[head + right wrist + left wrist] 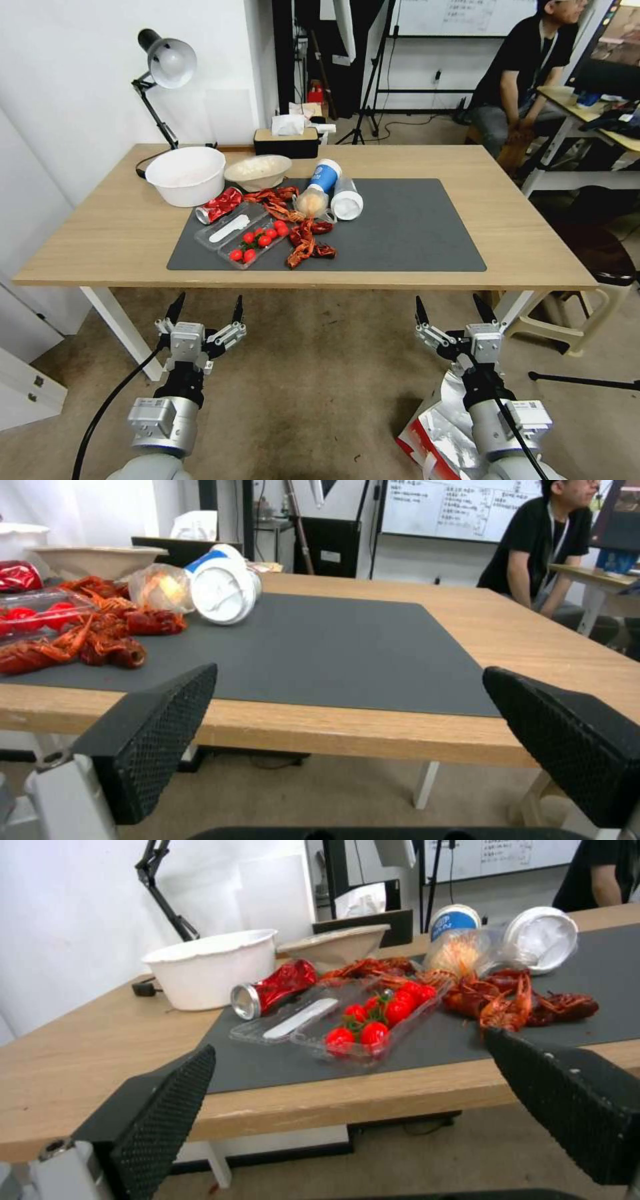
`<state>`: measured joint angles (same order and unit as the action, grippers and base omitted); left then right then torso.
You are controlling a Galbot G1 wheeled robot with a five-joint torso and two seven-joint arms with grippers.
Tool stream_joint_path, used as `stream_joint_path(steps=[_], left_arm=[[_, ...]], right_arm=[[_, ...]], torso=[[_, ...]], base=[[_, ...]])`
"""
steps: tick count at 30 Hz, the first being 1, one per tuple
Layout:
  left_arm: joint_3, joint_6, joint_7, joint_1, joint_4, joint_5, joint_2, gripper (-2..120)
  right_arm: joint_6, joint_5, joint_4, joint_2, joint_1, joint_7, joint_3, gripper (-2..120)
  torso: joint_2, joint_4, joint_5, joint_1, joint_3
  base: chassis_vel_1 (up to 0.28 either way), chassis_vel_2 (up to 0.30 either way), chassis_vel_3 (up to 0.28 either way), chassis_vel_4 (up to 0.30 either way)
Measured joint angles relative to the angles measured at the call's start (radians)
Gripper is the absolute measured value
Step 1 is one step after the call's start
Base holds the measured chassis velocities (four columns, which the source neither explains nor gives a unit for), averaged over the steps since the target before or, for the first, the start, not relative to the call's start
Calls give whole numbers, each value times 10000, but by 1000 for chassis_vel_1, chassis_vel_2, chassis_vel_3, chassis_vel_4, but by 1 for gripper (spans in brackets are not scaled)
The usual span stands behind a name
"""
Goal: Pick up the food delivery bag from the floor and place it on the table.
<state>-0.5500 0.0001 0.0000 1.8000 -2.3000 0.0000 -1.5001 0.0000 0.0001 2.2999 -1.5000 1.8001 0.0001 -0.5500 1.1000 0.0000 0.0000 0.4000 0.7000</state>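
Both hands spread empty: right hand above the food delivery bag, left hand well apart.

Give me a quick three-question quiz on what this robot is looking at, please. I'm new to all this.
1. True or false: the bag already sits on the table.
2. Which gripper is nearer the bag: A) the left gripper or B) the right gripper?
3. Fill in: the free half of the grey mat lies on the robot's ____ side.

Key:
1. False; it lies on the floor, beside the right arm.
2. B.
3. Right; the food and cups crowd the left half.
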Motion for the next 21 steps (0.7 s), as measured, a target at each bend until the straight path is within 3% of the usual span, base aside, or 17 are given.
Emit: stream_joint_path(steps=[13, 21], left_arm=[[21, 13, -7, 30, -9, -6, -3, 100], [1489, 1516, -760, 1801, -1822, -746, -597, 100]], right_arm=[[-19, 30, 12, -1, 25, -3, -4, 100], [-1592, 1848, 1780, -122, 2015, -804, -568, 100]], torso=[[0, 1, 1, 0, 0], [3, -1, 0, -1, -1]], base=[[0, 0, 0, 0], [0, 0, 0, 0]])
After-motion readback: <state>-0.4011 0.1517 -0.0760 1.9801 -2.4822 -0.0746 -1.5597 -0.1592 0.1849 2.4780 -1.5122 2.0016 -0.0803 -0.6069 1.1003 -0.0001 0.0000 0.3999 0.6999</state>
